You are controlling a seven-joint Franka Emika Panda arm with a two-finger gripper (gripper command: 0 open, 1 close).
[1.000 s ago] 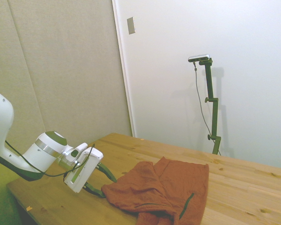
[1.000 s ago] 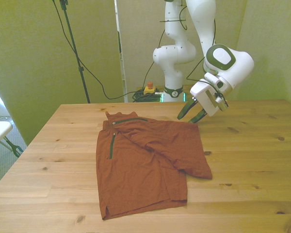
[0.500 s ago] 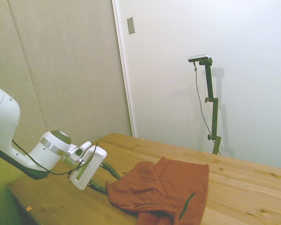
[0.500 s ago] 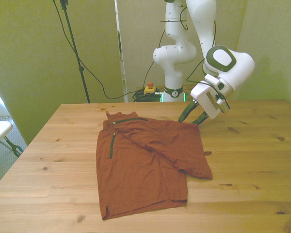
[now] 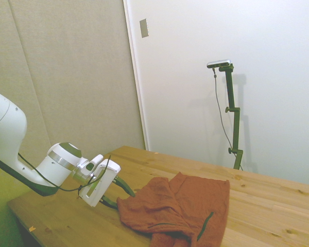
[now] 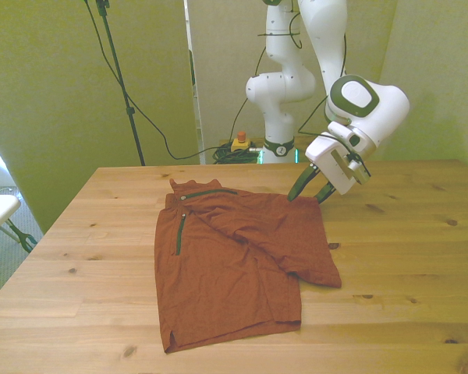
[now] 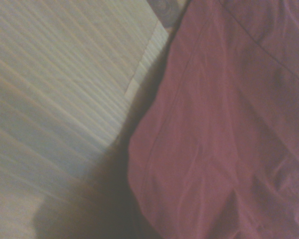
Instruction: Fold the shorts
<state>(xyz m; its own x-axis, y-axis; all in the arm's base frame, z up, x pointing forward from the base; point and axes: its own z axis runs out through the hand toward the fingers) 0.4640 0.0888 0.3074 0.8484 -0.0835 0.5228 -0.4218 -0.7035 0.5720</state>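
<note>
Gripper [image 6: 308, 192] w/ fingers spread apart, holding nothing, sat at far corner of rust-orange shorts [image 6: 238, 257] on wooden table [image 6: 405, 257].

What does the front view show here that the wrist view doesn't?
Only the front view shows the whole shorts spread wrinkled on the table, their dark zips, and the gripper with fingers apart at the cloth's far edge. Only the wrist view shows a blurred close-up of one rounded cloth edge with a dark shadow beside it. Both share rust-orange cloth lying on bare wood.
</note>
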